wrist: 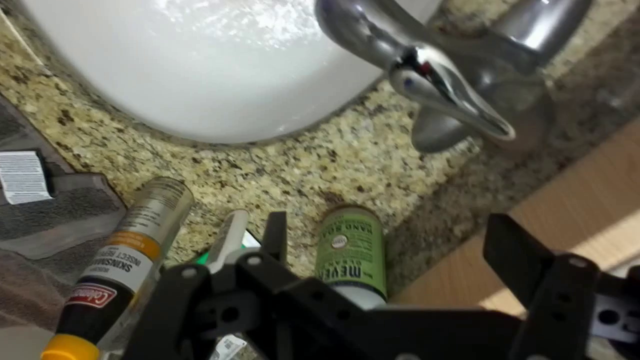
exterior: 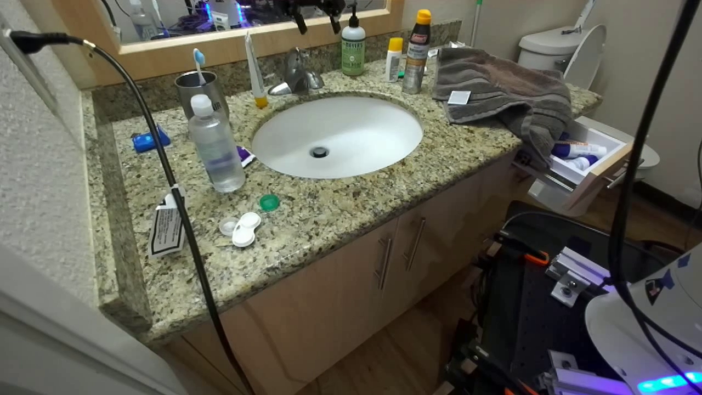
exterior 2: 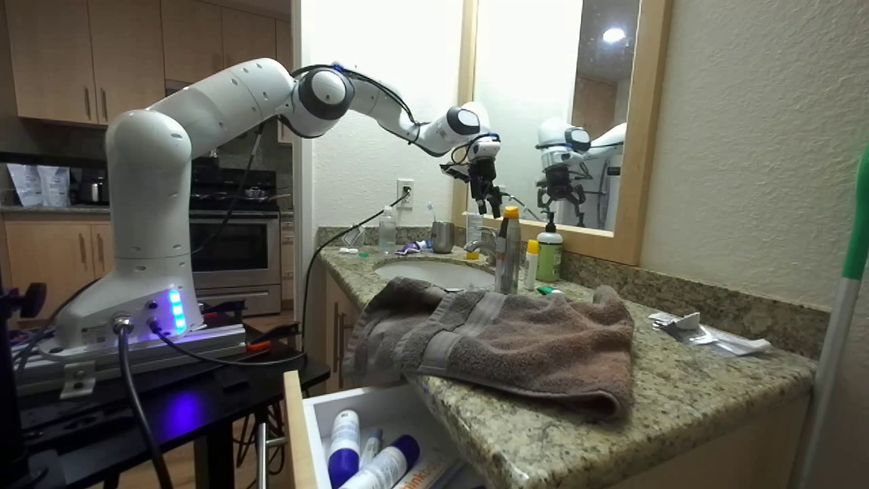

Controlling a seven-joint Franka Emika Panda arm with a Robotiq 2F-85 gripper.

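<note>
The gripper (wrist: 387, 227), its jaws parted widely and holding nothing, points downward near the faucet (wrist: 440, 90); the arm (exterior 2: 220, 102) rises, bends at the elbow and extends toward the back edge of the counter (wrist: 370, 150). In an exterior view the gripper (exterior: 318, 27) is cut off at the top; in the wrist view it conceals the top of the soap bottle (wrist: 351, 240) and part of a white bottle (wrist: 227, 245). The soap bottle, near the gripper but apart, stands at that back edge between faucet and white bottle.
</note>
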